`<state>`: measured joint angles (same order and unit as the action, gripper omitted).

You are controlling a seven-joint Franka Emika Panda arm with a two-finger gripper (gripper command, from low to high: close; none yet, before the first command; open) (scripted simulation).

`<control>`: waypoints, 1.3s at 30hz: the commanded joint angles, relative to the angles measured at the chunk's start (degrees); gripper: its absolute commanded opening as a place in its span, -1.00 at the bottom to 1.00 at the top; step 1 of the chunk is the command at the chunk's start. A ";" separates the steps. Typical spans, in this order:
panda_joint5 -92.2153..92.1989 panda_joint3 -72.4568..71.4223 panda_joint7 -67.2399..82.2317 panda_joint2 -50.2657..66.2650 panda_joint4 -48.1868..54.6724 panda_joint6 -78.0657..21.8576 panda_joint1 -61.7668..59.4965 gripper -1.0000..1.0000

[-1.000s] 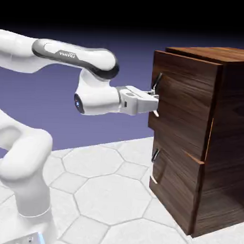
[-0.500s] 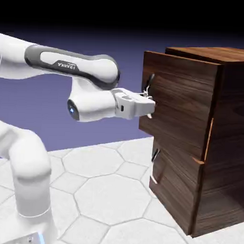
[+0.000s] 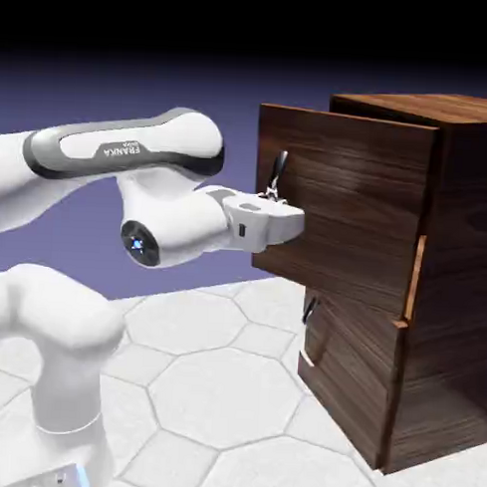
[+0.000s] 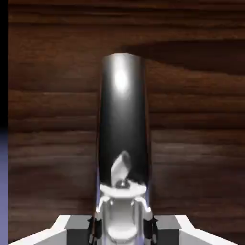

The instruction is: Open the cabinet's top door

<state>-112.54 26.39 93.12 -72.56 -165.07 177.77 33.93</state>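
Backdrop: blue-violet, black above; pale tiled floor (image 3: 206,395) below.
Pincer (image 3: 288,218): mine, one, closed on the handle (image 3: 280,171) of the top door.
Handle: one, dark and silver, upright.
Top door (image 3: 349,202): one, dark wood grain, ajar, swung out from the cabinet (image 3: 456,257) at the exterior view's right.
Lower panel (image 3: 346,377): one, beneath, own handle.

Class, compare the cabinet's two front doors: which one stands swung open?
The top door, the one with the gripper at its handle; the bottom door sits closed.
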 commanded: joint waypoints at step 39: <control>51.30 7.37 -43.12 -12.42 -10.30 -11.19 -8.93 -1.00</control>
<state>-61.04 33.80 50.01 -84.96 -175.41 166.54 25.01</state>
